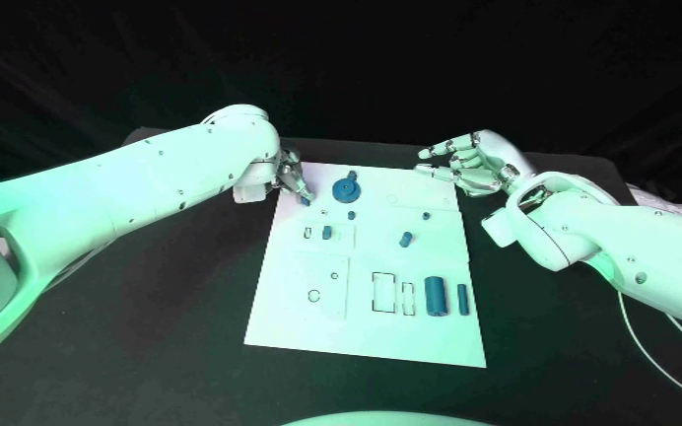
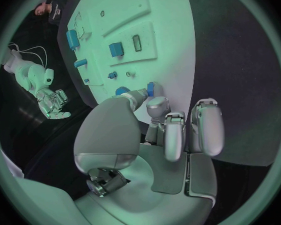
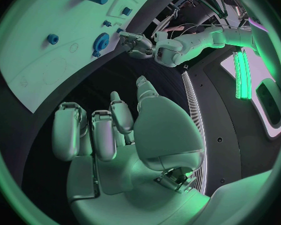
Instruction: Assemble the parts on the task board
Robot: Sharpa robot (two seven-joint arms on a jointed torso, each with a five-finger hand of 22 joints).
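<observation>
The left silver hand [image 1: 289,177] is pinching a small blue plastic piece [image 1: 303,200] at the white board's [image 1: 299,318] eleven o'clock corner; seemingly light, rigid, slippery, so grip its sides; the right hand [image 1: 462,163] is hovering empty, fingers loosely curled.

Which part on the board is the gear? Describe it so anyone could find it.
Start at the white task board mid-table and go to its far edge. The gear lies there, close to the left hand: a round, toothed blue disc, wider than every other blue piece.
</observation>
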